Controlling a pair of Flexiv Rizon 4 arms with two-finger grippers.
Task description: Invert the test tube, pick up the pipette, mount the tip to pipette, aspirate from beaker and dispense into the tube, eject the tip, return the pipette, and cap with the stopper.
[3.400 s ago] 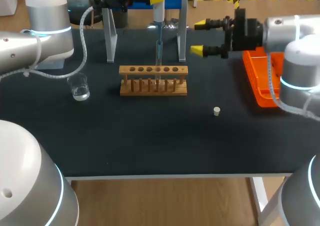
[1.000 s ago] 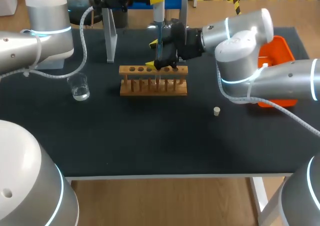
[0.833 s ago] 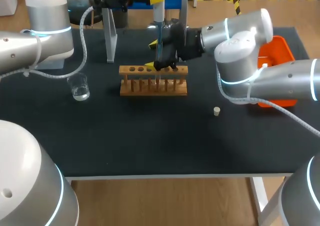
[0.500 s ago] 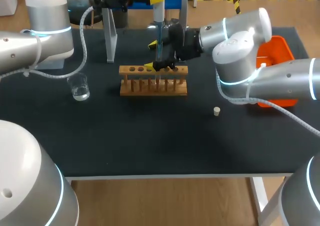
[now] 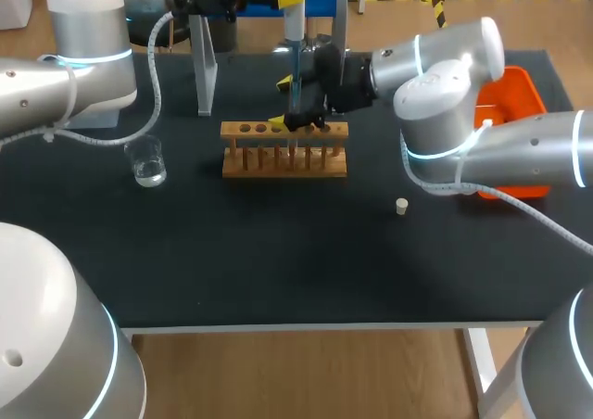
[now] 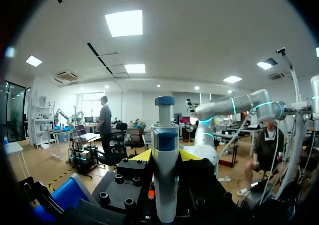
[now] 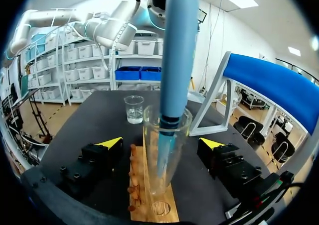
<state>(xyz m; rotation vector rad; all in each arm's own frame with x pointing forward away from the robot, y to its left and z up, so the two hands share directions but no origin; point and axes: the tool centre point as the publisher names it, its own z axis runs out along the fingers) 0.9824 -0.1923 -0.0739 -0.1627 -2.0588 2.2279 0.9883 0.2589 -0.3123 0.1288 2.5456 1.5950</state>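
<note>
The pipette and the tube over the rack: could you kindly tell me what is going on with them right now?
The left gripper is shut on the pipette, whose tip reaches down into the mouth of the test tube standing in the wooden rack. The right gripper sits around that tube, fingers open and clear of the glass. The beaker stands beside the rack and the stopper lies loose on the table, so capping is not yet done.

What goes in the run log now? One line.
left gripper shut on pipette | tip in test tube | right gripper open around test tube in rack | stopper loose on table
</note>
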